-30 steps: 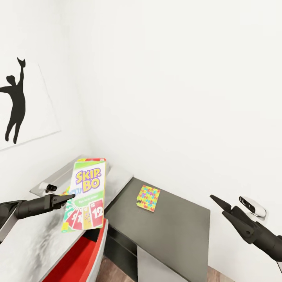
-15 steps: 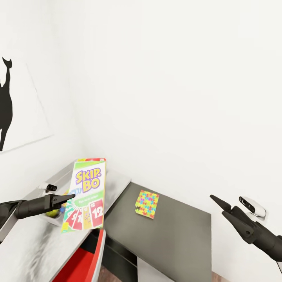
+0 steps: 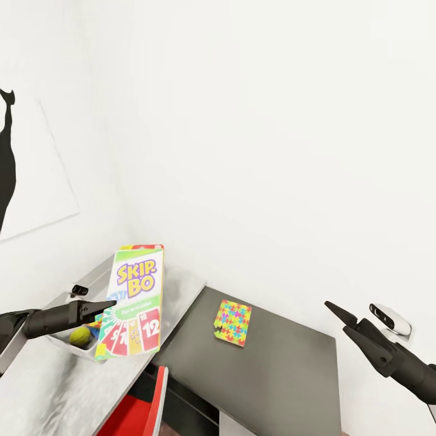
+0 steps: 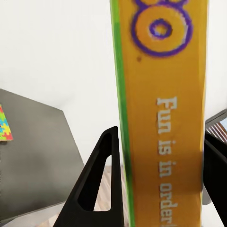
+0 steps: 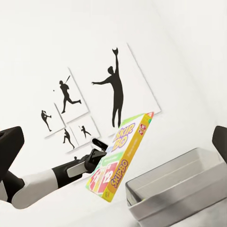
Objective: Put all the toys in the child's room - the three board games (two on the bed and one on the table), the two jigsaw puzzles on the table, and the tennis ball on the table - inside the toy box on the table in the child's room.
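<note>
My left gripper [image 3: 108,306] is shut on the left edge of the yellow-green-red Skip-Bo board game [image 3: 134,297] and holds it upright above the table's pale grey top [image 3: 178,289]. In the left wrist view the game's yellow side [image 4: 163,118] stands between both fingers [image 4: 101,184]. Behind it lies the pale grey toy box [image 3: 100,274]; the tennis ball [image 3: 79,336] rests at its near end, seemingly inside. One jigsaw puzzle [image 3: 232,323] lies flat on the dark grey wing [image 3: 278,369]. My right gripper [image 3: 332,307] hovers open at the right, above the wing.
White walls meet in a corner behind the desk, with a black baseball silhouette print [image 3: 6,175] at the left. A red-and-white chair [image 3: 142,406] sits under the desk's front edge. In the right wrist view the toy box [image 5: 179,189] lies beside the held game [image 5: 123,158].
The whole picture has shifted, so the camera moved: the desk corner, puzzle and print slid in view and the tennis ball came into sight. Both grippers keep their pose; the game stays held.
</note>
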